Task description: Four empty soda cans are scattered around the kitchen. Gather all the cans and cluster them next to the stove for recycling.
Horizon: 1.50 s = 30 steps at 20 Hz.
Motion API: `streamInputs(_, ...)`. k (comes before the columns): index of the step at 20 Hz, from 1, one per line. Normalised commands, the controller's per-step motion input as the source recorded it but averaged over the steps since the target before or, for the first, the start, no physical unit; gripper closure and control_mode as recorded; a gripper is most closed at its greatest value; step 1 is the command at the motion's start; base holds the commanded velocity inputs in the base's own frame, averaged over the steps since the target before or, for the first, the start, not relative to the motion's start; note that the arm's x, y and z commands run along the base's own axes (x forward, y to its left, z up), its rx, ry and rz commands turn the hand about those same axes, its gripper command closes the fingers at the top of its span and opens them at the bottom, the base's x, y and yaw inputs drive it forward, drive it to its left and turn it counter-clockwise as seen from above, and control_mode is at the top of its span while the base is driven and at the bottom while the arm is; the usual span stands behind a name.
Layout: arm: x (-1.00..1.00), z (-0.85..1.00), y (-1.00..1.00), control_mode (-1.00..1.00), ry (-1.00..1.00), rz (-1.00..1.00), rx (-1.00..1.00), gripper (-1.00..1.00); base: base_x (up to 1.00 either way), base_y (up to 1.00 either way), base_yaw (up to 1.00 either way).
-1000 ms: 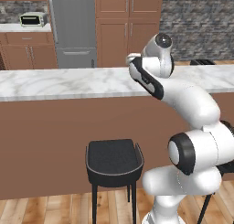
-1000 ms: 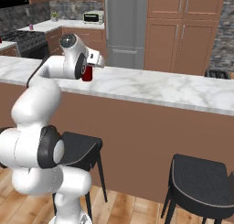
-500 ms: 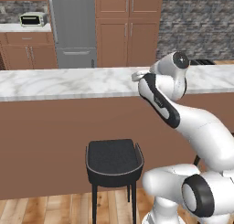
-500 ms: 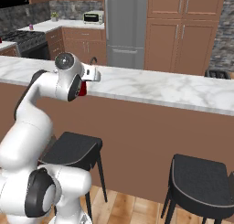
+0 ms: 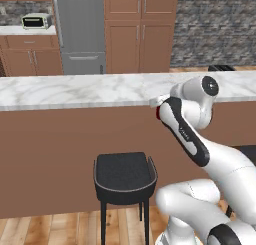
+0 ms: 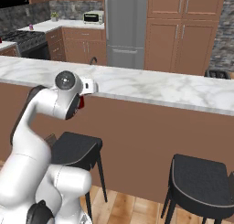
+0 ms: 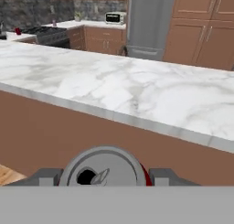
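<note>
While claw (image 7: 104, 175) grips red can (image 7: 104, 169), marble island (image 7: 137, 90) blocks ahead.

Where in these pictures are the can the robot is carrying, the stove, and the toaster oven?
red soda can (image 7: 104, 167): hand view, on its silvery top, between the finger tips.
stove (image 6: 23, 37): right base view, on the black burner grates.
toaster oven (image 5: 36, 22): left base view, on its front face.

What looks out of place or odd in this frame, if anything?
Nothing is spilled or damaged. The one thing off its surface is a red soda can, gripped in the pincer in front of the marble island counter and higher than its top; that fits the gathering job. The stools stand upright.
</note>
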Motion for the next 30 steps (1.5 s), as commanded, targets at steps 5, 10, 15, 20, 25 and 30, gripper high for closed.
streamInputs(5,-0.41,-0.44,0.00,-1.00,0.00,0.14,-0.05,1.00,0.00,0.00,0.00)
streamInputs(10,-0.43,-0.35,0.00,-1.00,0.00,0.13,-0.07,1.00,0.00,0.00,0.00)
streamInputs(15,0.00,0.00,0.00,1.00,0.00,0.00,0.00,1.00,-0.57,0.00,0.10)
streamInputs(20,0.00,0.00,0.00,1.00,0.00,0.00,0.00,1.00,-0.91,0.00,0.05)
streamInputs(25,0.00,0.00,0.00,1.00,0.00,0.00,0.00,1.00,-0.63,0.00,0.00)
streamInputs(30,0.00,0.00,0.00,1.00,0.00,0.00,0.00,1.00,-0.11,-0.33,0.00)
